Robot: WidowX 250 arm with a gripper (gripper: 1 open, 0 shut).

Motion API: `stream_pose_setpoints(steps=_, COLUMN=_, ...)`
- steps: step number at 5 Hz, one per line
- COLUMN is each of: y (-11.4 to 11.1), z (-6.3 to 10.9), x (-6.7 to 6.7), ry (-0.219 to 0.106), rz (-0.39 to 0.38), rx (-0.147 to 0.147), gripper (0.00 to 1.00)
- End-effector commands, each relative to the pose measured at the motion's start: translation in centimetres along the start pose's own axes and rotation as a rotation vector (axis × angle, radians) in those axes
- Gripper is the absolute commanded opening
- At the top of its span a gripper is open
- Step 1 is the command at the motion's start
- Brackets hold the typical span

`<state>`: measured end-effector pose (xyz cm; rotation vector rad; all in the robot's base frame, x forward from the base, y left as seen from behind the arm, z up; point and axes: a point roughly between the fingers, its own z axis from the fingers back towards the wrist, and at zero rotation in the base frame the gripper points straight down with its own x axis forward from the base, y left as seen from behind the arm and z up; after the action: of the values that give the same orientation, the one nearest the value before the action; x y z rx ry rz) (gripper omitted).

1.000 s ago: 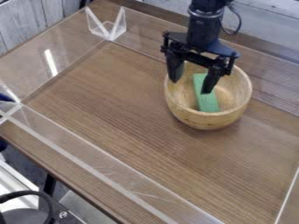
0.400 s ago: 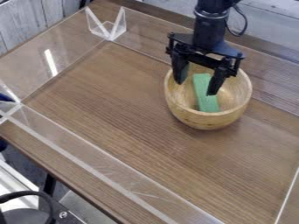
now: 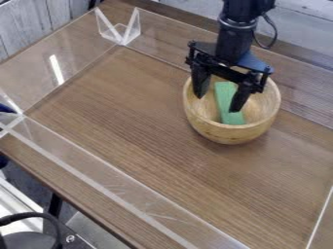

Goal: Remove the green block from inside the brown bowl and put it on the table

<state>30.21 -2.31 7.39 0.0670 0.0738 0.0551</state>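
Observation:
The brown bowl (image 3: 208, 122) stands on the table (image 3: 130, 136) toward the right. A bright green block (image 3: 231, 107) leans inside it against the far wall. My black gripper (image 3: 224, 86) points straight down into the bowl's mouth, open, with one finger on each side of the block's upper end. Nothing is clamped between the fingers. The fingers hide part of the block's top.
Low clear acrylic walls (image 3: 78, 53) edge the tabletop, with a clear corner bracket (image 3: 120, 26) at the back left. The wood surface stretches left of and in front of the bowl.
The gripper has shifted slightly right, and now straddles the block inside the bowl. Its jaws stayed open and the block has not moved.

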Motion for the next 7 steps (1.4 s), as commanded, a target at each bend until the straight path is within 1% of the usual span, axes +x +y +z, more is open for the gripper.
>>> stream_pose_setpoints(steps=1, y=0.0, z=2.2, x=0.9, ry=-0.061, rz=0.016, rx=-0.004, gripper=0.0)
stream_pose_setpoints(steps=2, y=0.5, z=4.5, x=0.2, ry=-0.064, rz=0.027, rx=0.0, gripper=0.0)
stream_pose_setpoints(steps=3, y=1.8, z=5.9, x=-0.5, ry=-0.095, rz=0.032, rx=-0.042, gripper=0.0)
stream_pose_setpoints(steps=4, y=2.6, z=7.6, x=-1.1, ry=-0.128, rz=0.027, rx=-0.085, gripper=0.0)
stream_pose_setpoints(steps=5, y=3.7, z=10.8, x=-3.7, ry=-0.176, rz=-0.004, rx=-0.125, gripper=0.0)
stream_pose_setpoints(steps=6, y=6.6, z=12.0, x=-5.4, ry=-0.188, rz=0.001, rx=-0.144, gripper=0.0)
stream_pose_setpoints(steps=7, y=9.1, z=10.4, x=-5.9, ry=-0.168, rz=0.092, rx=-0.093, gripper=0.0)
